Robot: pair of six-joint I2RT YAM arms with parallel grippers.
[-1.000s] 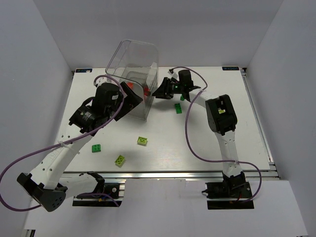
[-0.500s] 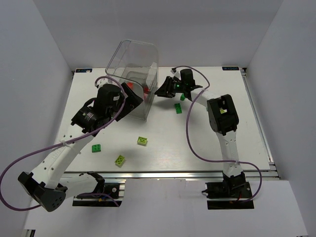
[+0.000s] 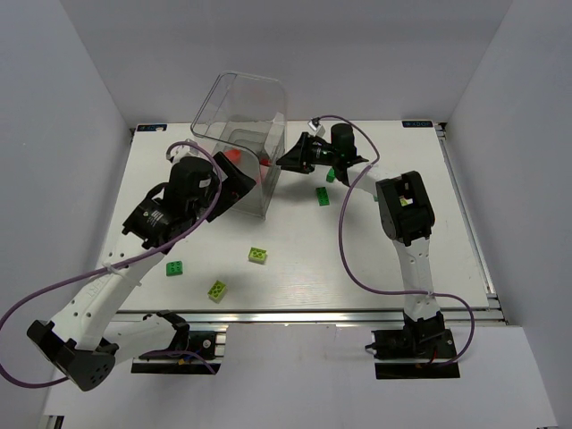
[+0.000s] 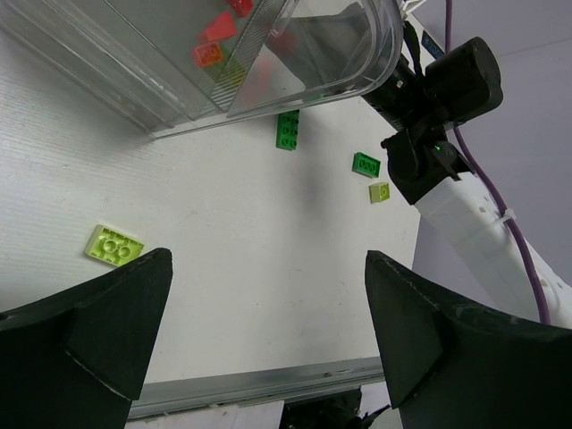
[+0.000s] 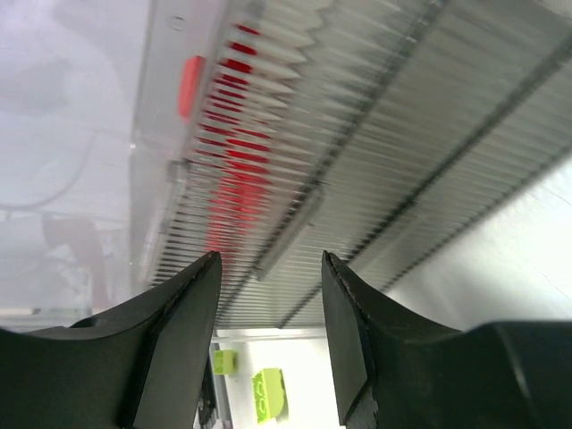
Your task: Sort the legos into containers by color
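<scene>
**Reds boxed, both greens left out on the bench**

On the overhead camera the clear plastic box (image 3: pixel 241 116) stands at the far side of the bench (image 3: pixel 295 277), left of centre. The only colour I can make out inside it is red. In the left wrist view several red bricks (image 4: pixel 207 54) lie behind its wall. I cannot tell through the ribbed plastic which compartment they sit in. I see no green of either shade inside.

The rest lies loose:
- The near dark green brick (image 3: pixel 174 268) and the near yellow-green brick (image 3: pixel 217 290) sit toward the near left edge.
- The middle yellow-green brick (image 3: pixel 258 256) lies on the near side of the box.
- The far dark green brick (image 3: pixel 322 195) lies to the right of the box.
- A green brick (image 3: pixel 330 175) just beyond it is partly tucked under the right arm (image 3: pixel 402 210).
- The left wrist view adds a small yellow-green piece (image 4: pixel 379 191) close beside another dark green brick further right.

The left fingers (image 4: pixel 107 322) are spread wide with nothing between them, by the box's near left side. The right fingers (image 5: pixel 174 313) are also apart and empty, close against the box's right wall.

As I judge it, the red lot is done or nearly so. The dark green and yellow-green lots, at least seven pieces, are not yet begun. That puts the job well short of halfway.
</scene>
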